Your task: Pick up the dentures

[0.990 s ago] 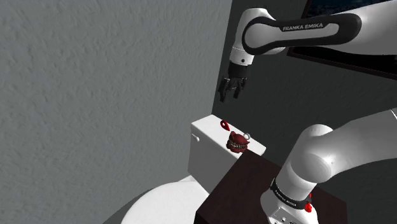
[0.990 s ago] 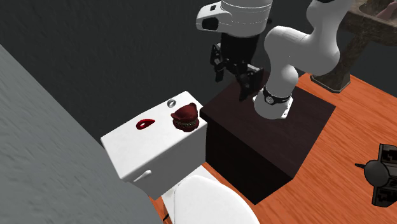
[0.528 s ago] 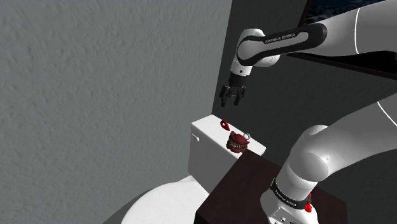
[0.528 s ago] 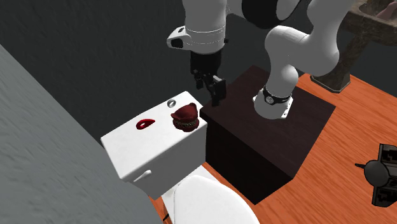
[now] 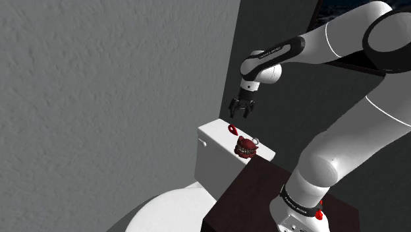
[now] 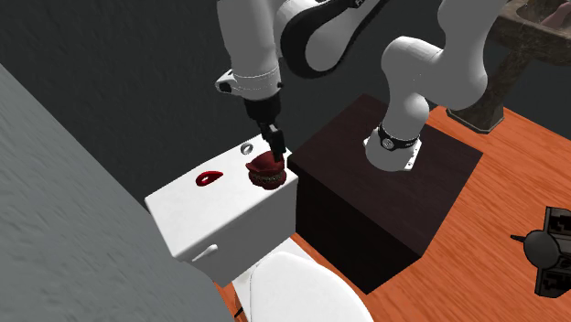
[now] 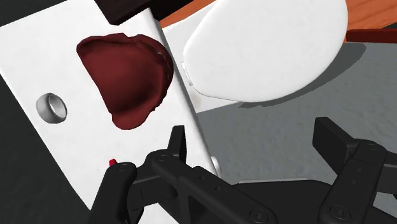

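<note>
1. Since a second ago our pincer [image 6: 274, 142] has swung down over the tank lid [image 6: 183, 209].
2. Fingers spread, empty; the dentures [image 7: 127, 76] lie below, outside one finger.
3. Descending uncentred, we risk knocking them off the lid's edge.

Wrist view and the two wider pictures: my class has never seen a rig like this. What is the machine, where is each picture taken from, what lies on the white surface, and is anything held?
The machine is a white robot arm standing on a dark box. The shoulder view looks from beside that box. The second exterior view looks down on the toilet and the arm. The wrist view looks along the hand itself. Its black gripper hangs above a white toilet tank, fingers apart, holding nothing. On the tank's lid lie dark red dentures, a small grey ring and a small red piece that I cannot identify.
</note>
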You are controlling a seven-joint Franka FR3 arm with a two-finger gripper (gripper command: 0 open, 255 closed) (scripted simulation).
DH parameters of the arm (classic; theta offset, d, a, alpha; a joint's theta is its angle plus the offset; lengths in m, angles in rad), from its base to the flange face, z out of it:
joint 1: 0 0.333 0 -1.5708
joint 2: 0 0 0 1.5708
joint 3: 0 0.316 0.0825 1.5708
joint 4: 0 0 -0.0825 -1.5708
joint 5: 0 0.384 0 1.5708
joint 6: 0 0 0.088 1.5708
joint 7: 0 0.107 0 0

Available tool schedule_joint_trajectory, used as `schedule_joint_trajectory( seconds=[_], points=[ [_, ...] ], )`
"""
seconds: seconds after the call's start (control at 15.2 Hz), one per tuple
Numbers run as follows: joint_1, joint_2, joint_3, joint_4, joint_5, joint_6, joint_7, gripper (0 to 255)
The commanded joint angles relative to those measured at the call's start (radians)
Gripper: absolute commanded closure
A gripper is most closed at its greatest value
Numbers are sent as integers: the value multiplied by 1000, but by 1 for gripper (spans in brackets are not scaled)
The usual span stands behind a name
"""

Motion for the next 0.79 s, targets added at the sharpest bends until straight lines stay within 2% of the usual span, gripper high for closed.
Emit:
schedule_joint_trajectory(
  seconds=[0.0,0.4,0.73],
  points=[
    [-8,75,-39,16,35,39,-44,0],
    [-36,309,-115,89,199,114,-190,0],
    [-99,516,-125,178,365,135,-320,0]
  ],
)
